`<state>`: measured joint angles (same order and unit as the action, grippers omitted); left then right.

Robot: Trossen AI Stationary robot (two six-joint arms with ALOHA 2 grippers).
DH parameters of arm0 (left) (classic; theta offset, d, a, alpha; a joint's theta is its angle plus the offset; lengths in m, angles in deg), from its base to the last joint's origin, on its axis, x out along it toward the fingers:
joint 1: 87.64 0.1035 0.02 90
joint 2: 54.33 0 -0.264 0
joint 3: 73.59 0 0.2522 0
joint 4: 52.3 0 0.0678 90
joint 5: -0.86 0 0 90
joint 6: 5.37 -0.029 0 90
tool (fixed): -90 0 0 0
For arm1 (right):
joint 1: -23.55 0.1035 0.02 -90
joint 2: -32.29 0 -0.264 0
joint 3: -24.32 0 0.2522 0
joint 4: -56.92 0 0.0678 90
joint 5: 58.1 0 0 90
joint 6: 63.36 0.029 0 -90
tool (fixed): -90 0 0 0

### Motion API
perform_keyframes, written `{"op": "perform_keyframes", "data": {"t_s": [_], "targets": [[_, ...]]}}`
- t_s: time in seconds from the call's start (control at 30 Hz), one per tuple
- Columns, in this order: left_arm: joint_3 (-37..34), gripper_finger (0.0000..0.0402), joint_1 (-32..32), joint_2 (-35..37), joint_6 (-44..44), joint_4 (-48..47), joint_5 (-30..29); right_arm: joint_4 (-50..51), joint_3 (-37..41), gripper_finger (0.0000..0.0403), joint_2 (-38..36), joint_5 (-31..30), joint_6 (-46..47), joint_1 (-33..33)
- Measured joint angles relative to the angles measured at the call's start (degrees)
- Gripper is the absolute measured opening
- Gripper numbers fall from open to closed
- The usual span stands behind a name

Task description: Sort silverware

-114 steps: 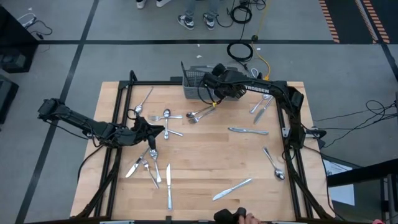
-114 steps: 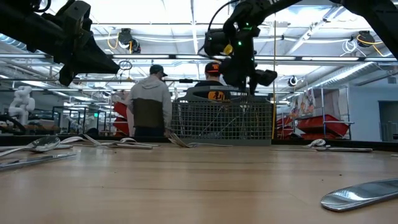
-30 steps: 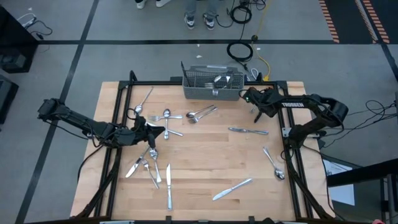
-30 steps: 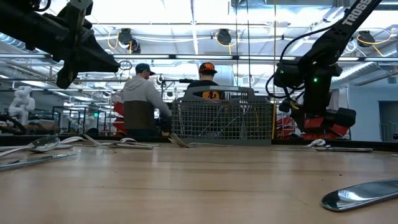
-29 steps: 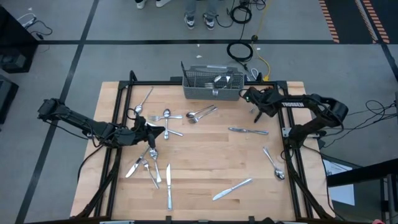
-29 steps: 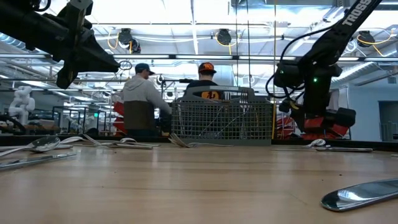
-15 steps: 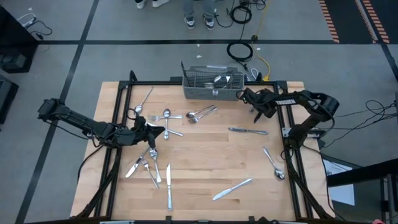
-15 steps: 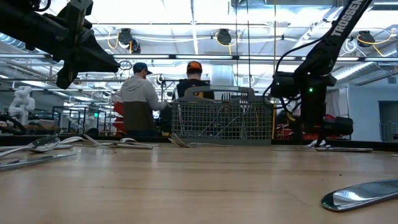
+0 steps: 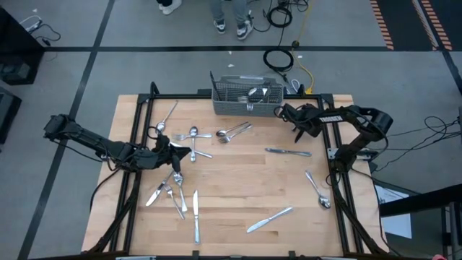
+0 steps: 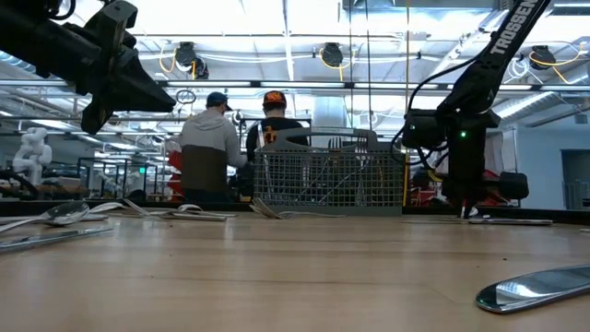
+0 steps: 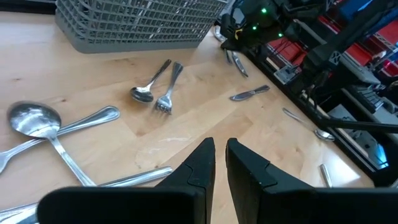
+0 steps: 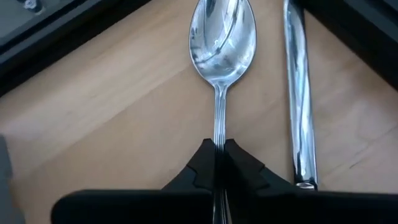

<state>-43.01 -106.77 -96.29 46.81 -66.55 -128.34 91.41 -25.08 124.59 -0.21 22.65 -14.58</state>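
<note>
Wooden table (image 9: pixel 238 188) fronting a workshop; right gripper (image 12: pixel 216 163) is pinching a spoon (image 12: pixel 221 37) lengthwise, bowl pointing away; left gripper (image 11: pixel 219 157) nearly closed, empty.

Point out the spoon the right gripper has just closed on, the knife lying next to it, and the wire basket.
spoon (image 12: pixel 222 37), right wrist view, on its bowl.
knife (image 12: pixel 299 93), right wrist view, midway along its length.
wire basket (image 9: pixel 245 110), high view, on its near wall.
right gripper (image 12: pixel 216 154), right wrist view, between its fingers, shut on the spoon's handle.
</note>
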Motion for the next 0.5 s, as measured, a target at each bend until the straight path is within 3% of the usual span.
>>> {"op": "perform_keyframes", "data": {"t_s": [0.17, 0.5], "targets": [[0.0, 0.0048, 0.0, 0.0, 0.0, -0.1, 0.0, -0.3, 0.3, 0.0003, -3.8, 0.3, -5.0, 1.4], [0.0, 0.0048, 0.0, 0.0, -0.4, -0.1, -0.9, -14.6, 0.2, 0.0001, -13.8, -16.8, -16.6, 5.8]]}}
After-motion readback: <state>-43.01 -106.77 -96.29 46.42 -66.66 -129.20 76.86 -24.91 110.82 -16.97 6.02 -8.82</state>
